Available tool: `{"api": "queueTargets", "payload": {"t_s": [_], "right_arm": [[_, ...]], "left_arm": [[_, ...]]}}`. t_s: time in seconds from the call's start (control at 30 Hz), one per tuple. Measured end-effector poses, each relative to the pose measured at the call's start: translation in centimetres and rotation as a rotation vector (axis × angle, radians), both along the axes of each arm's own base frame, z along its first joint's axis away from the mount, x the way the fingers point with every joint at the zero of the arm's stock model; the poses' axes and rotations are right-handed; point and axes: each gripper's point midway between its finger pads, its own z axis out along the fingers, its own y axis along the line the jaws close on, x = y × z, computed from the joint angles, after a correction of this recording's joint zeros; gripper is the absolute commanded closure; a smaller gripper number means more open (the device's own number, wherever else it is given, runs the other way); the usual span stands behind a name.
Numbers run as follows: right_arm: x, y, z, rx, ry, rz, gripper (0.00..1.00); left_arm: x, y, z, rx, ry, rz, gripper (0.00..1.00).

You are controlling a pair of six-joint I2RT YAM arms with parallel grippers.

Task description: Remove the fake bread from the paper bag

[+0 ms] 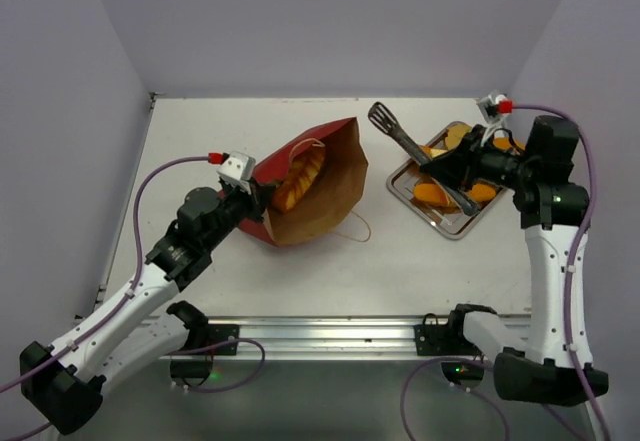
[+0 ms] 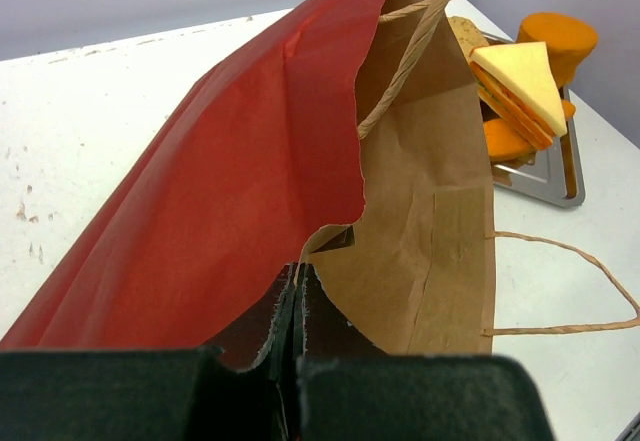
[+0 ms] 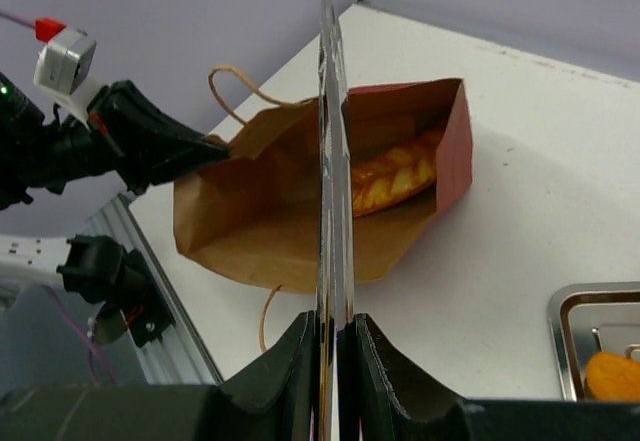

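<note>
The left pincer [image 2: 298, 306] is fully closed, pinching the rim of the paper bag [image 1: 335, 186]. The bag lies on its side mid-counter [image 1: 420, 271], mouth toward the right arm, with the fake bread [image 3: 395, 173] inside. The right pincer [image 3: 336, 336] is clamped on a thin dark slotted utensil [image 1: 385, 118] over the silver tray [image 1: 404, 189] of orange pieces [image 1: 432, 194], beside the bag.

- Left arm [image 1: 140, 286] stretches low and diagonal from its near-left base toward the table's middle, elbow bent.
- Left gripper [image 1: 258, 194]: jaws pressed right together, pinching the red wall of the paper bag [image 1: 335, 186].
- Right arm [image 1: 548, 261] stands upright off its base, then folds at the top, forearm pointing left.
- Right gripper [image 1: 447, 169]: fingers squeezed on the tongs [image 1: 400, 133], which jut out ahead.
</note>
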Motion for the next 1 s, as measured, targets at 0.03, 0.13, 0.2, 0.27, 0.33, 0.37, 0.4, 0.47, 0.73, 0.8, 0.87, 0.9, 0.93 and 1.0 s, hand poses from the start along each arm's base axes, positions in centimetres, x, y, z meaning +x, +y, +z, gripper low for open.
{"api": "queueTargets", "payload": {"t_s": [0.03, 0.13, 0.2, 0.27, 0.33, 0.37, 0.4, 0.47, 0.73, 0.8, 0.87, 0.9, 0.93, 1.0], "right_arm": [[0.1, 0.7, -0.3, -0.017, 0.003, 0.020, 0.76], [0.5, 3.0, -2.3, -0.084, 0.048, 0.084, 0.76], [0.4, 4.7, -3.8, -0.150, 0.068, 0.127, 0.77], [0.0, 6.3, -5.1, -0.224, 0.072, 0.167, 0.77], [-0.5, 7.2, -5.9, -0.283, 0.066, 0.189, 0.77], [-0.6, 7.5, -6.2, -0.310, 0.058, 0.197, 0.77], [-0.6, 7.7, -6.3, -0.339, 0.049, 0.196, 0.77], [-0.5, 8.0, -6.4, -0.392, 0.024, 0.192, 0.78], [-0.5, 10.2, -8.8, -0.625, -0.045, 0.236, 0.80], [-0.3, 10.2, -9.3, -0.667, -0.050, 0.234, 0.80], [-0.1, 9.8, -9.4, -0.696, -0.062, 0.221, 0.80], [0.0, 9.7, -9.4, -0.705, -0.070, 0.216, 0.80], [0.1, 9.5, -9.3, -0.716, -0.079, 0.207, 0.80], [0.4, 9.2, -9.3, -0.742, -0.096, 0.192, 0.80]], "left_arm": [[0.0, -0.1, 0.0, -0.001, -0.001, -0.002, 1.00], [0.1, -0.2, 0.1, -0.004, -0.004, -0.003, 1.00], [0.2, -0.2, 0.1, -0.005, -0.006, -0.004, 1.00], [0.2, -0.2, 0.0, -0.003, -0.003, -0.004, 1.00], [0.3, -0.3, -0.1, -0.001, 0.000, -0.005, 1.00], [0.3, -0.3, -0.2, 0.000, 0.001, -0.005, 1.00], [0.3, -0.3, -0.2, 0.001, 0.002, -0.005, 1.00], [0.4, -0.4, -0.2, -0.001, 0.000, -0.010, 1.00], [0.3, -1.2, -0.6, 0.006, 0.005, -0.051, 1.00], [0.4, -1.2, -0.5, 0.006, 0.002, -0.051, 1.00], [0.4, -1.2, -0.5, 0.006, 0.002, -0.050, 1.00], [0.4, -1.2, -0.5, 0.006, 0.002, -0.050, 1.00], [0.4, -1.2, -0.5, 0.006, 0.002, -0.051, 1.00], [0.4, -1.3, -0.6, 0.006, 0.002, -0.052, 1.00]]}}
